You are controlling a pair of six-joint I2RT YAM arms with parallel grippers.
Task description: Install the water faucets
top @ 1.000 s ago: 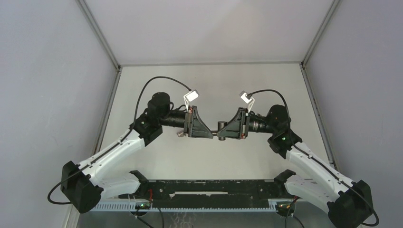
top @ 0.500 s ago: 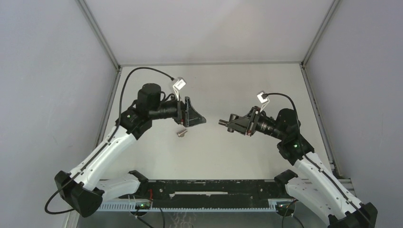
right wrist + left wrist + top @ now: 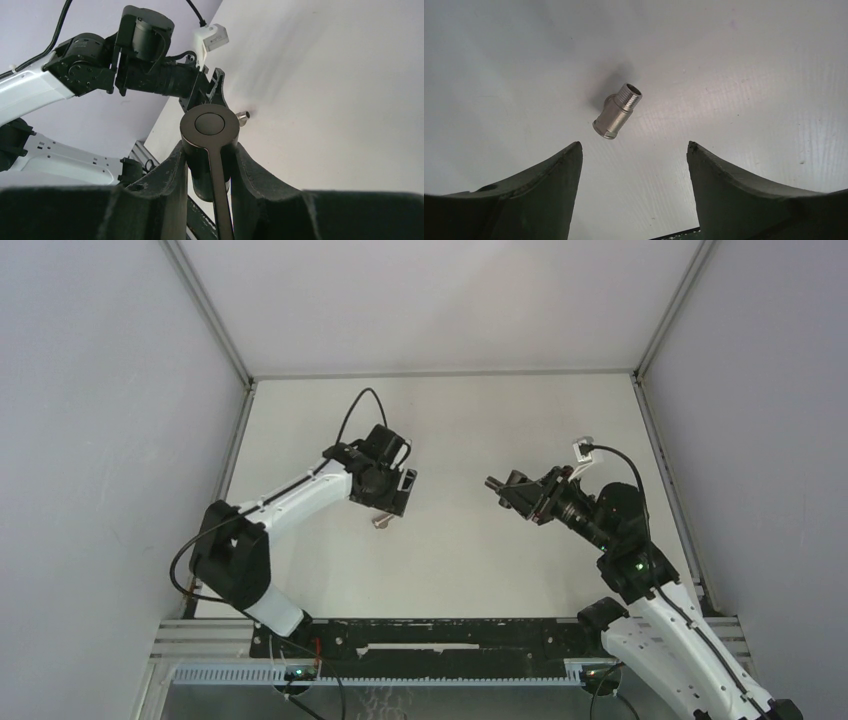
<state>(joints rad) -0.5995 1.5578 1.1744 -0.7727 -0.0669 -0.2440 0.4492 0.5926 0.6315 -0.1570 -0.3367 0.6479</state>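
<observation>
The water faucets are two separate pieces. A small silvery threaded fitting lies on its side on the white table, also seen from above as the fitting. My left gripper hangs over the table just short of the fitting, open and empty; seen from above, the left gripper points downward. A dark tap piece with a round cap and thin lever is held in the air by my right gripper, shut on its body. The top view shows the tap jutting left from the right gripper.
Grey walls enclose the table on three sides. A black rail with the arm bases runs along the near edge. The left arm and its white camera show in the right wrist view, beyond the tap.
The two grippers, which met at the tap, have parted. My left gripper opened, let go and swung down over the fitting. My right arm drew back to the right with the tap.
</observation>
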